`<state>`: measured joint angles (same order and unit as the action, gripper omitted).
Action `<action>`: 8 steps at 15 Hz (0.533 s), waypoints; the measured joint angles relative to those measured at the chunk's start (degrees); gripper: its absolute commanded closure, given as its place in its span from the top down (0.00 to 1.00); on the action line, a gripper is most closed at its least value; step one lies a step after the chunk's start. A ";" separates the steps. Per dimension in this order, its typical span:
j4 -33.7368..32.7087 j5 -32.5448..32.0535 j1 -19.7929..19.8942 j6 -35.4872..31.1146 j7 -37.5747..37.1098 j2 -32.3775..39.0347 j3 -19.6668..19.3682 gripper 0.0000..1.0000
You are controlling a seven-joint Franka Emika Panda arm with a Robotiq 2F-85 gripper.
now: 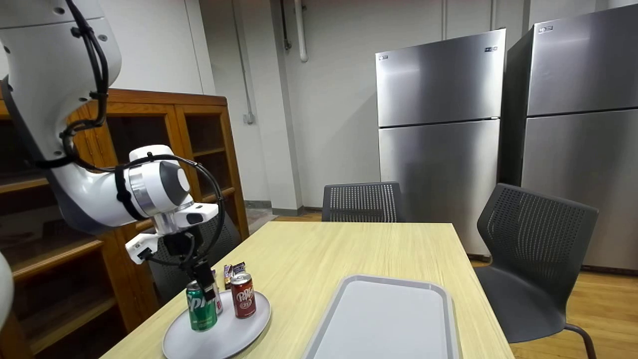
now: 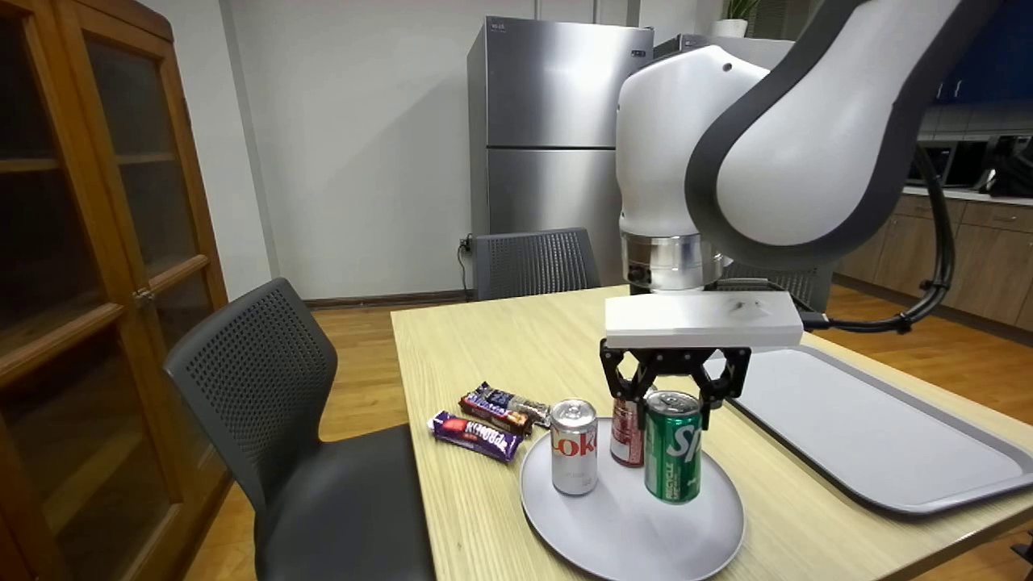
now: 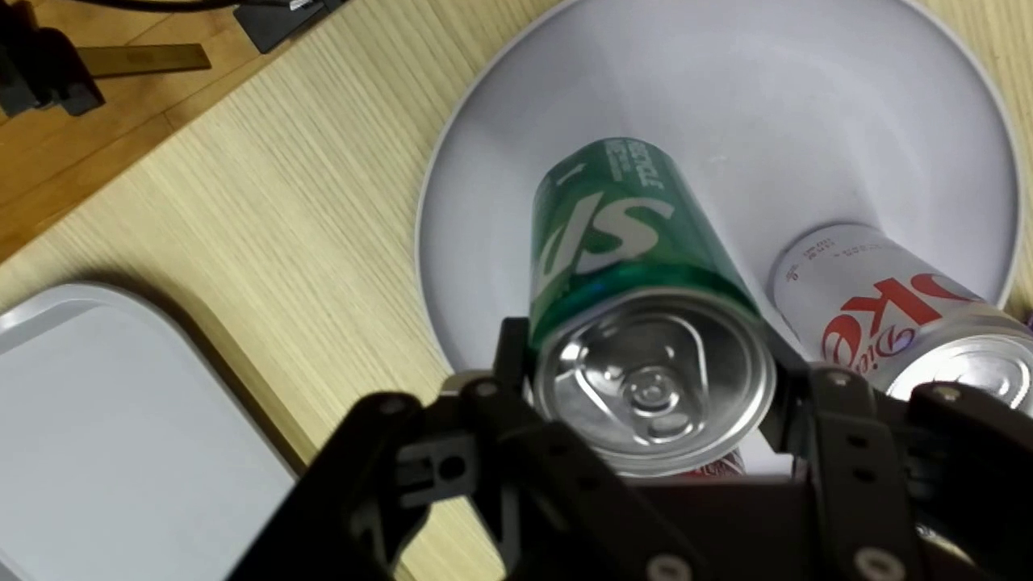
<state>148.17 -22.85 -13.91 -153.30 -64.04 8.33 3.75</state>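
In an exterior view, left to right: round matte-grey plate [image 2: 593, 528] bearing a silver cylindrical metal can [image 2: 575, 461] and dark-red metal can [image 2: 625, 440], both ungrasped; green cylindrical metal can [image 2: 672, 468], over the plate, clasped by the black gripper [image 2: 675, 420]. Grasp apparently complete; plate contact indeterminate; release outstanding.

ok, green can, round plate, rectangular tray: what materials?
Green can: metal, likely aluminium, glossy print; bare silvery lid, sharp highlights.
Round plate: matte gray, maybe plastic or ceramic; soft sheen.
Tray: matte gray, probably molded plastic; uniform color, rounded corners.
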 measured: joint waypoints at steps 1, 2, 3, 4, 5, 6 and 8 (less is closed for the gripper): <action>-0.35 -0.03 0.00 -0.15 -0.02 0.57 -0.21 0.38; -0.65 -0.04 0.00 -0.42 -0.02 1.13 -0.45 0.38; -0.91 -0.04 0.00 -0.78 -0.02 1.71 -0.71 0.38; -1.18 -0.04 -0.01 -1.17 -0.02 2.28 -0.92 0.38; -1.41 -0.04 -0.03 -1.51 -0.02 2.87 -1.12 0.38; -1.66 -0.04 -0.13 -1.79 -0.02 3.47 -1.35 0.38; -2.05 -0.03 -0.26 -2.24 -0.02 4.58 -1.69 0.38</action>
<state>146.12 -22.88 -14.17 -155.53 -64.05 12.91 2.06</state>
